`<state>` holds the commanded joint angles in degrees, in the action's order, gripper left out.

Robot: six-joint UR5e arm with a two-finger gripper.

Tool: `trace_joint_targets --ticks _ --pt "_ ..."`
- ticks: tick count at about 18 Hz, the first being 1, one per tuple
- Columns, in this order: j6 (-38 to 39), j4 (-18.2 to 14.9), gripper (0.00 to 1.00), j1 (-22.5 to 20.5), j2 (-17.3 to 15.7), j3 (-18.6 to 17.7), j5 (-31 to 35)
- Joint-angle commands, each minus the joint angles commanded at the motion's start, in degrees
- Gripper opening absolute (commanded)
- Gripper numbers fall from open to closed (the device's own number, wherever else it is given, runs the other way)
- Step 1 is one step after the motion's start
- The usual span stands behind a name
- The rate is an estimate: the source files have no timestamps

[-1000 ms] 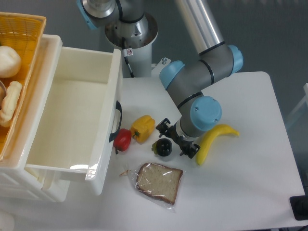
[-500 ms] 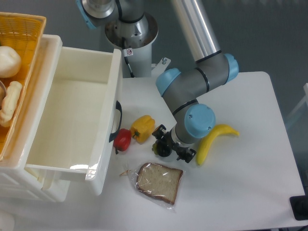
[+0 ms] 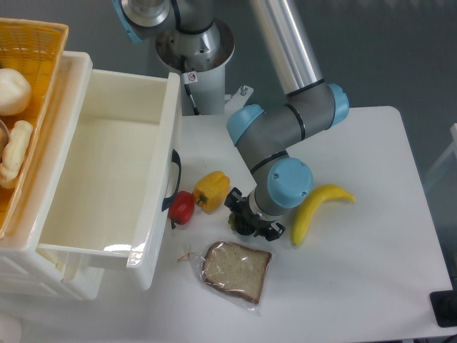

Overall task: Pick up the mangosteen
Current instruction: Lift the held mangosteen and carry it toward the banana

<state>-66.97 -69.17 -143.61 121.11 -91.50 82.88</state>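
Note:
My gripper has come down over the spot between the yellow pepper and the banana where the mangosteen lies. The black gripper body covers the fruit only in part. Much of the dark glossy mangosteen shows at the gripper's lower left, and it blends with the black fingers. The fingers stand at table height around that spot. I cannot tell whether they are open or shut on the fruit.
A yellow pepper and a small red pepper lie just left of the gripper. A banana lies to its right and bagged bread in front. An open white drawer stands at the left, with a basket to the left of it.
The gripper has moved left and down from beside the mangosteen to right over it. The fruit was plainly visible before and is now partly covered.

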Motion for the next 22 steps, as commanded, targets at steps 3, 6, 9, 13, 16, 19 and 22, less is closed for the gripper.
trace_joint_targets --ticks 3,6,9,13,16,19,22 --pt "-0.5 0.1 0.21 0.0 -0.1 0.1 1.3" --pt "-0.5 0.1 0.10 -0.2 -0.6 0.7 1.8" --pt "-0.4 -0.1 0.00 -0.4 -0.6 3.3 2.0" --pt "-0.3 -0.2 0.00 -0.7 -1.1 6.2 2.1" --pt "-0.7 -0.3 0.00 -1.8 -1.8 9.8 3.5" --pt "-3.2 -0.6 0.00 -2.0 -1.6 14.0 4.7" --pt "-3.6 -1.8 0.00 -2.5 -2.5 17.3 5.3"
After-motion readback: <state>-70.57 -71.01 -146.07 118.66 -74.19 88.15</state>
